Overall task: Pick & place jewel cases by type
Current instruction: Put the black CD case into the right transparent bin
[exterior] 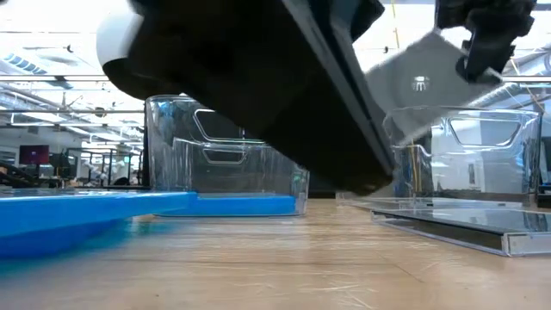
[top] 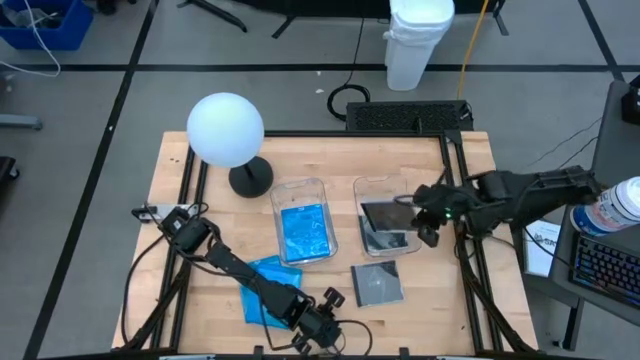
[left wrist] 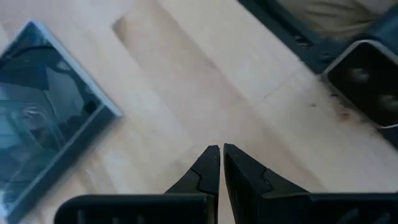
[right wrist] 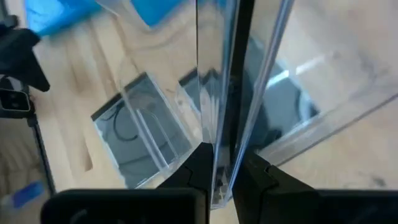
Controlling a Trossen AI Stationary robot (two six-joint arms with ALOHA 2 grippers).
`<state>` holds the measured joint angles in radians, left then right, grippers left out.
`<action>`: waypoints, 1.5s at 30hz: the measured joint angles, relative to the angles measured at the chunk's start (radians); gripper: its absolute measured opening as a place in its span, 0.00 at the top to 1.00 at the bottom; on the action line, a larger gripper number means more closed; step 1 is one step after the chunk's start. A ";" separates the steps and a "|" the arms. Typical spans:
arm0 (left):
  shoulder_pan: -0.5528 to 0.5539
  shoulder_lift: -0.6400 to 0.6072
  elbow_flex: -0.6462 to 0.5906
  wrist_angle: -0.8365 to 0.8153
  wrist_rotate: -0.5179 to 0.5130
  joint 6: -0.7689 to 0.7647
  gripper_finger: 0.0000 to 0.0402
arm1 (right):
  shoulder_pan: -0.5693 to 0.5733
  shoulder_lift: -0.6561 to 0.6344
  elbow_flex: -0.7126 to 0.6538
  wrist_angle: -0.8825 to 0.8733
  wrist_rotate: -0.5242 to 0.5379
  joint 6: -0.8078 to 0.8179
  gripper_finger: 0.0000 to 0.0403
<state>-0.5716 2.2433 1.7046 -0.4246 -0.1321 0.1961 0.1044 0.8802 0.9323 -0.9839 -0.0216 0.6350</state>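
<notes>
Holding a dark jewel case [top: 385, 215] pinched on edge, the right gripper [top: 428, 212] hangs over the right clear bin [top: 372, 184]; next comes lowering and release inside. Left gripper [top: 325, 322] waits, fingers pressed together, near the table's front edge beside the blue jewel case [top: 262, 285]; another dark case [top: 378, 282] lies unsorted

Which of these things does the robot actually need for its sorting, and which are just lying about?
Part of the job:
- dark case held edge-on in the right hand over the right bin
- dark case on the table
- blue case in the left bin
- blue case on the table
- left hand, shut and empty

Just lying about:
- white globe lamp
- white container on the floor
</notes>
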 joint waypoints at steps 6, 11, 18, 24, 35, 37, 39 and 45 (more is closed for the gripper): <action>0.023 0.000 0.000 0.010 0.000 0.012 0.92 | -0.163 0.097 -0.001 0.015 -0.202 -0.021 0.93; 0.023 0.000 0.000 0.009 -0.001 0.024 0.92 | -0.280 0.177 -0.001 0.016 -0.336 -0.041 0.92; 0.021 0.000 0.000 0.008 -0.001 0.035 0.92 | -0.377 0.259 -0.001 0.077 -0.455 -0.022 0.92; 0.019 0.000 0.000 0.006 -0.002 0.030 0.92 | -0.387 0.295 -0.001 0.092 -0.451 0.092 0.92; -0.014 0.000 0.000 0.000 -0.027 0.032 0.92 | -0.384 0.301 -0.001 0.191 -0.345 0.196 0.92; -0.017 0.000 0.000 0.000 -0.027 0.039 0.92 | -0.371 0.301 -0.001 0.199 -0.345 0.233 0.93; -0.018 0.000 0.000 -0.001 -0.027 0.039 0.92 | -0.354 0.301 -0.001 0.191 -0.346 0.270 0.93; -0.017 0.000 0.000 -0.036 -0.068 0.025 0.92 | -0.290 0.301 -0.001 0.183 -0.348 0.337 0.92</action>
<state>-0.5888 2.2433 1.7046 -0.4607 -0.2006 0.2209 -0.1860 1.1809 0.9310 -0.8009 -0.3697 0.9720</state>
